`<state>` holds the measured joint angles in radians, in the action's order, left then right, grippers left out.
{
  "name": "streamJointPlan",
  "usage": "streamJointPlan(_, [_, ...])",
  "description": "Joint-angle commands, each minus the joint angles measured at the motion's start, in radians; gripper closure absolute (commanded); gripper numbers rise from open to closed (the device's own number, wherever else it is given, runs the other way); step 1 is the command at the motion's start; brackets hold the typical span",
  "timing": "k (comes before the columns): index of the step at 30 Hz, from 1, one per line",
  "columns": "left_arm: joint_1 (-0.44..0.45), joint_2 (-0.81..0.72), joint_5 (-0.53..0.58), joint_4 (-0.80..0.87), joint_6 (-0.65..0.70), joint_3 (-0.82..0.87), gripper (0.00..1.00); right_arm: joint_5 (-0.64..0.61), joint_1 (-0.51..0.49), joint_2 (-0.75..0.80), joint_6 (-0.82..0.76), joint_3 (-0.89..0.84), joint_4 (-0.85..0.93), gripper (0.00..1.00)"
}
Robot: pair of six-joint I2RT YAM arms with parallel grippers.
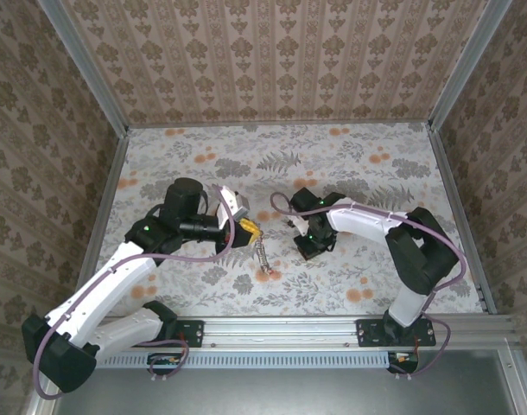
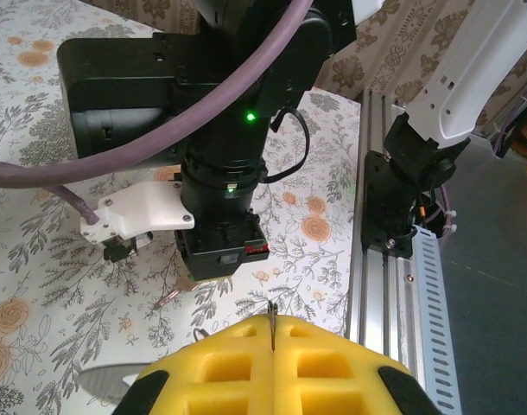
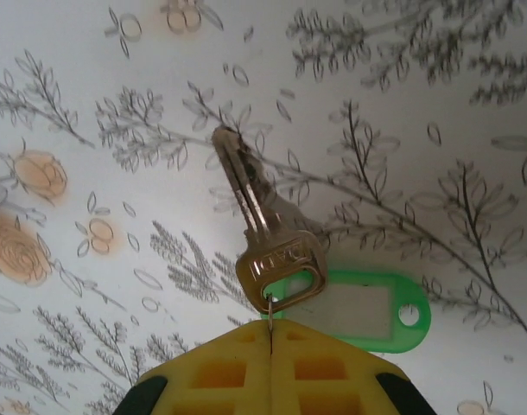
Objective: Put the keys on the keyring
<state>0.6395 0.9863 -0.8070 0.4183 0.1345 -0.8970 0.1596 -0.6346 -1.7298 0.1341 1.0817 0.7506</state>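
Both grippers are shut tight. The right gripper [image 3: 270,339] presses its yellow pads together on a short bit of thin wire at the head of a metal key [image 3: 262,229]. The blade points away from the pads, over the flowered table [image 3: 91,78]. A green tag [image 3: 371,313] sits just behind the key's head; whether it rests on the cloth cannot be told. The left gripper [image 2: 272,341] pinches the keyring [image 2: 272,313], seen at the wrist as a sliver of grey wire standing out of the seam between the pads. In the top view the keyring droops from that gripper as a slender loop, its low end at or near the cloth. The two grippers are near each other at mid-table but apart. Each arm appears to have its part in hand, so the step looks like the threading itself. The next move would call for bringing the hole in the key's head to an open end of the keyring, and the frames do not show where that opening is. The bulky black wrist of the right arm [image 2: 220,173] and its purple cable [image 2: 160,130] sit right in front of the left gripper, so there is little room to close in. The loosely hung key may also swing.
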Motion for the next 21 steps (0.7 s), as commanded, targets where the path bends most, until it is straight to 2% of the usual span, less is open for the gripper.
streamJointPlan(1, [-0.006, -0.018, -0.018, -0.021, -0.009, 0.001, 1.00, -0.027, 0.004, -0.027, -0.007, 0.034, 0.010, 0.90])
streamJointPlan(8, [-0.011, -0.010, -0.027, -0.030, -0.013, 0.001, 1.00, -0.040, 0.006, 0.045, 0.009, 0.002, -0.031, 0.75])
streamJointPlan(17, [-0.014, 0.000, -0.039, -0.040, -0.022, 0.003, 1.00, 0.015, 0.004, 0.251, 0.095, -0.225, -0.169, 0.69])
streamJointPlan(21, [-0.018, 0.009, -0.050, -0.047, -0.027, 0.001, 1.00, 0.026, -0.003, 0.279, 0.103, -0.258, -0.227, 0.68])
